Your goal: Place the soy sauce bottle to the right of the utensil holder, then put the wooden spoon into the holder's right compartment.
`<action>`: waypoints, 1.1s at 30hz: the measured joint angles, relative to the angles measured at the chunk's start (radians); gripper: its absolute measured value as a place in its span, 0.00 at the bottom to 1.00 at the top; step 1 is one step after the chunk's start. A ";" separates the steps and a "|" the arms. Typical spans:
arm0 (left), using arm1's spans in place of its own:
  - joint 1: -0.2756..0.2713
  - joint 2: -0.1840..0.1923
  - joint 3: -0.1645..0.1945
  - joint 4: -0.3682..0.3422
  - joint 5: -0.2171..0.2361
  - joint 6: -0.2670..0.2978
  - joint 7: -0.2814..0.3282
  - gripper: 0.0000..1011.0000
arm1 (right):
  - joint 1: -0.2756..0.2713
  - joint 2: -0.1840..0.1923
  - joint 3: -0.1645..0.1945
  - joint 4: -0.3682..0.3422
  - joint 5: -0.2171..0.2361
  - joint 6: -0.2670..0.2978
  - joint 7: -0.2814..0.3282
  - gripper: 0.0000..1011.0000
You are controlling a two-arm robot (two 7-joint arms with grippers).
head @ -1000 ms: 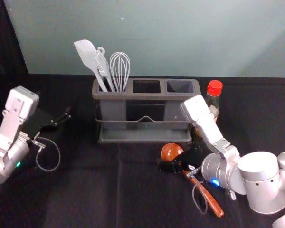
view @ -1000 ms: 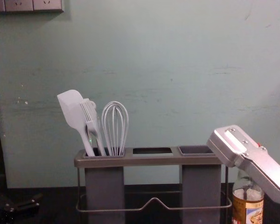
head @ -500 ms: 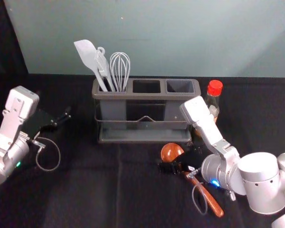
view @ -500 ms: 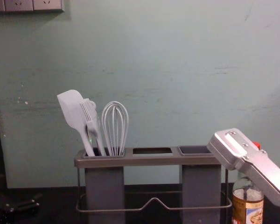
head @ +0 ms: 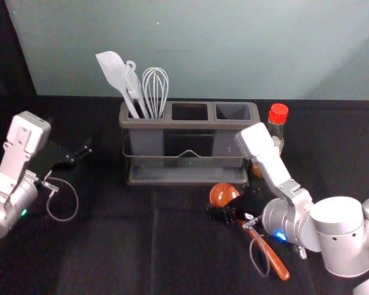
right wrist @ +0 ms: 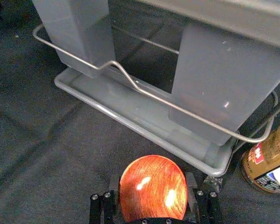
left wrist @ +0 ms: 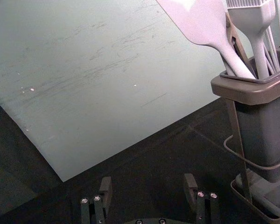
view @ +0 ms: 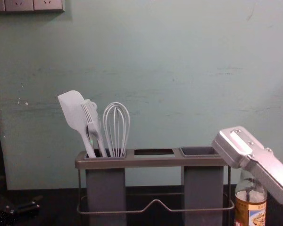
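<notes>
1. Wooden and rounded, the bowl [right wrist: 151,175] could slip or roll, so firm up the squeeze before lifting; the right gripper [right wrist: 153,182], near the holder's [head: 190,125] front right corner, appears to have it, a finger against each side.
2. Raise the spoon [head: 270,255] straight up and gently, letting the handle swing down, clear of the holder's front rail [right wrist: 159,99].
3. Turn it upright above the right compartment [head: 233,112], then feed the handle in first and let go only once it is well down.
4. Keep the arm off the bottle [head: 278,115], which stands just beside the holder's right edge, where it should be; a nudge might tip it.
5. The spoon lies slantwise low over the desk [head: 111,246], bowl near the holder's front edge, handle toward the desk's near right corner. It is reddish brown, glossy and grained, with a slim handle.
6. The left gripper [left wrist: 148,184] is parked left of the holder, wide and empty.
</notes>
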 joint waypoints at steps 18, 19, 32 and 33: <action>0.000 0.000 0.000 0.000 0.000 0.000 0.000 0.99 | -0.065 0.156 -0.005 -0.178 0.020 -0.071 0.165 0.83; 0.000 0.000 0.000 0.000 0.000 0.000 0.000 0.99 | -0.067 0.166 -0.005 -0.183 0.025 -0.075 0.177 0.83; 0.000 0.000 0.000 0.000 0.000 0.000 0.000 0.99 | -0.183 0.249 0.074 -0.262 0.144 -0.382 0.235 0.83; 0.000 0.000 0.000 0.000 0.000 0.000 0.000 0.99 | -0.192 0.248 0.079 -0.263 0.151 -0.412 0.232 0.83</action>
